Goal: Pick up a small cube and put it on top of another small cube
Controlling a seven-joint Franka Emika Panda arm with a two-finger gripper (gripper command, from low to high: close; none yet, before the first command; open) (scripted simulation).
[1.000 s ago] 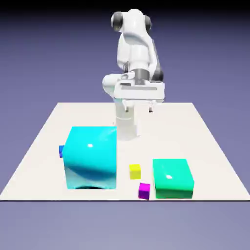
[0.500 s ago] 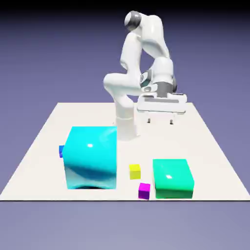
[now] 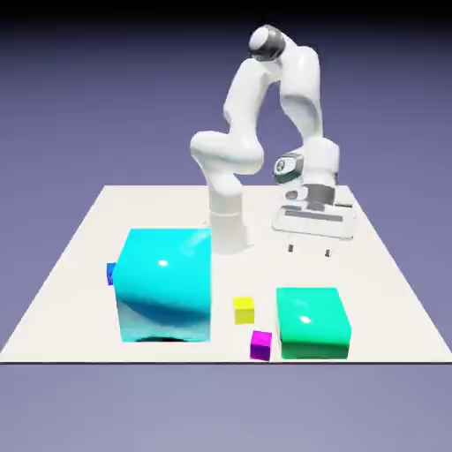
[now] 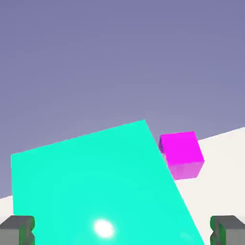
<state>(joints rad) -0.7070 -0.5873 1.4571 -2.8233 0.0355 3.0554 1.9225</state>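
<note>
I see the tabletop [image 3: 79, 247] carrying a big cyan block [image 3: 165, 284] on the exterior view's left, with a smaller green block [image 3: 312, 322] toward the right near the front edge. The arm [image 3: 265, 115] bends over the far right part of the tabletop, and my claw [image 3: 309, 251] hangs above the surface behind the green block, spread wide with nothing between its fingers. In the hand view the green block [image 4: 100, 186] fills the lower frame, with the magenta cube [image 4: 181, 154] just past its corner. The yellow cube [image 3: 244, 309] sits between the two blocks, just left of the green one; the magenta cube [image 3: 260, 344] lies nearer the front, apart from it. A blue cube [image 3: 110, 273] peeks from behind the cyan block.
</note>
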